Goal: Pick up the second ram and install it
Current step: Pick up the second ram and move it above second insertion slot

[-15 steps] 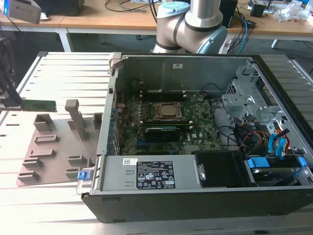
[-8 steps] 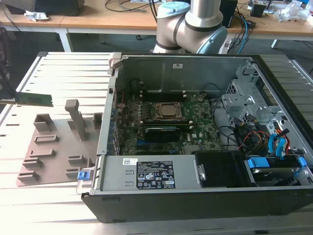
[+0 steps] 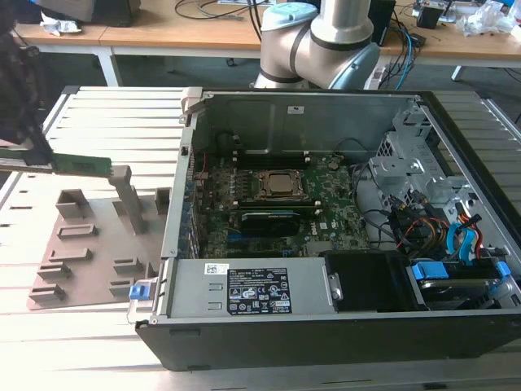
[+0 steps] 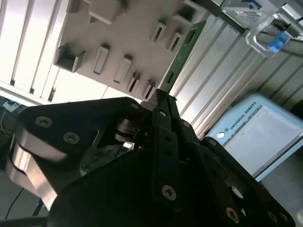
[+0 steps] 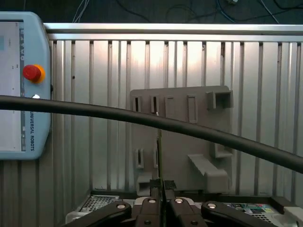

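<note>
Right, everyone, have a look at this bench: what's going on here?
The robot arm's hand is shut on the middle of a ram and holds it in the air over the grey tray. The tray lies on the slatted table, to the exterior view's left of the open case. The ram is not yet in the motherboard inside that case.

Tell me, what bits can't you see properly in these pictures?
1. Exterior view: the gripper is cut off by the view's left edge.
2. First wrist view: a black cable crosses the grey holder tray, hiding a strip of it.
3. Second wrist view: the jaws cover the second ram's near end.
</note>
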### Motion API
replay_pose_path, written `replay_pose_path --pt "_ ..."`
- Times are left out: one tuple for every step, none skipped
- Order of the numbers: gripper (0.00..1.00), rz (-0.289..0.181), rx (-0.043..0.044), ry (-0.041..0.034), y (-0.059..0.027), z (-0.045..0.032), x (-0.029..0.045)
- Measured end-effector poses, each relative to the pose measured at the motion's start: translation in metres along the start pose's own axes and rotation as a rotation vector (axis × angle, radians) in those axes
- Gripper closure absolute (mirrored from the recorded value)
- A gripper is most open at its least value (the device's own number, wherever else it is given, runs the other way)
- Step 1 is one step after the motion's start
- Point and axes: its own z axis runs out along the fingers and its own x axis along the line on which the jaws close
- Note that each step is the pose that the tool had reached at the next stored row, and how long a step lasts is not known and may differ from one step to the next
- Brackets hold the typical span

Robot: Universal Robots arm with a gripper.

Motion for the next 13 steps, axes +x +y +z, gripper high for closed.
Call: replay_pose_path --pt "0.87 0.000 -0.0002 0.0000 -0.0068 0.0003 0.0000" --pt "0.87 0.000 -0.0001 -0.0001 -0.0146 0.0008 0.0000" --pt "0.87 0.000 -0.0003 0.0000 -0.0211 0.0012 0.0000" --pt "0.87 0.000 -0.0005 0.0000 -0.0258 0.0014 0.0001" --pt "0.87 0.000 -0.0006 -0.0001 -0.0394 0.0024 0.0000" --pt "0.87 0.000 -0.0010 0.0000 -0.0490 0.0029 0.0001" --pt "0.87 0.000 -0.0011 0.0000 -0.0654 0.0038 0.0000" --pt "0.87 0.000 -0.0013 0.0000 -0.0736 0.0042 -0.0001" --pt "0.87 0.000 -0.0015 -0.0002 -0.0830 0.0049 -0.0003" --pt "0.87 0.000 -0.0024 0.0000 -0.0927 0.0061 -0.0007" --pt "0.87 0.000 -0.0042 -0.0001 -0.1026 0.0084 -0.0015" --pt "0.87 0.000 -0.0062 -0.0001 -0.1106 0.0113 -0.0022" --pt "0.87 0.000 -0.0073 -0.0002 -0.1172 0.0140 -0.0028"
